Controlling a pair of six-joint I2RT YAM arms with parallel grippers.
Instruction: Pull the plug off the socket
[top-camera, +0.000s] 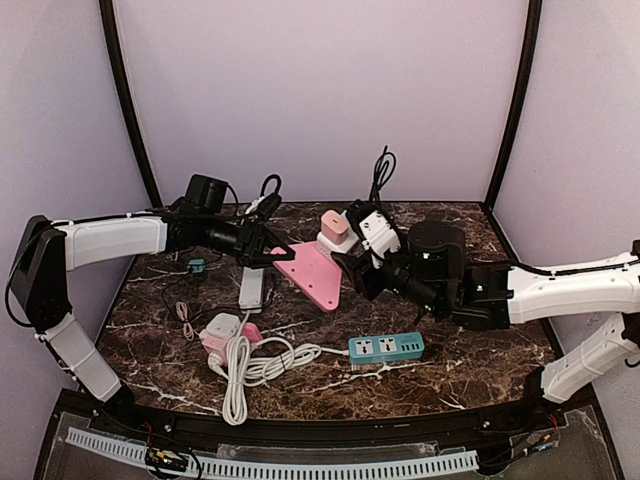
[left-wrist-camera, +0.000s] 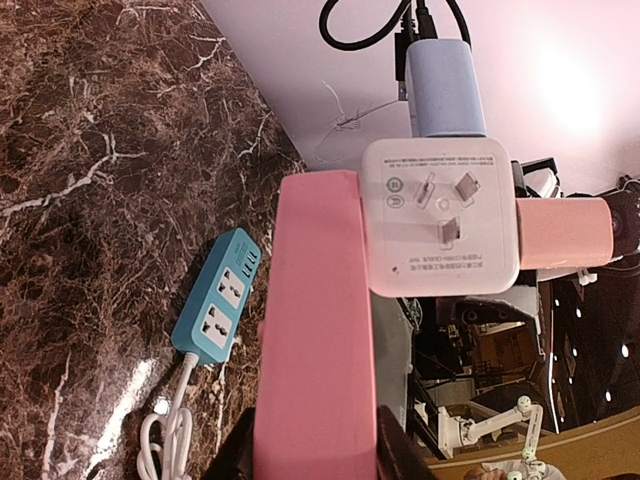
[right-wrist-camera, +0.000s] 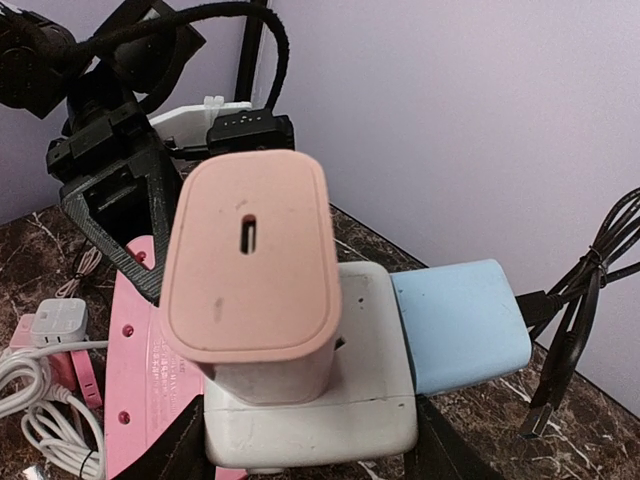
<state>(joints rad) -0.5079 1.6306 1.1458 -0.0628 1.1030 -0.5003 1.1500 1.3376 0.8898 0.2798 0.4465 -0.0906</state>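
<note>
The right claw (right-wrist-camera: 305, 450) stands about half open, its two dark fingers (right-wrist-camera: 185, 440) pressed on opposite sides of the plug (left-wrist-camera: 440, 215), gripping it. The plug is a white cube with rounded corners. Its face toward the left wrist camera carries three flat metal pins, two slanted above and one upright below, with grey print around them. All three pins are bare, out of any slot. A pink charger (right-wrist-camera: 250, 270) with a single slit in its end sits in one face of the cube, and a pale blue charger (right-wrist-camera: 460, 325) with a black cable sits in another.

The plug hangs just beside the far right edge of the socket (top-camera: 312, 277), a flat pink three-cornered board; whether they touch I cannot tell. The left claw (left-wrist-camera: 318, 450) is nearly closed and pinches the socket's left corner, holding it off the table (top-camera: 480, 380). Near the socket, toward the arms' bases, a teal strip (top-camera: 386, 347) lies flat on the table, with a coiled white cord (top-camera: 245, 365) to its left
</note>
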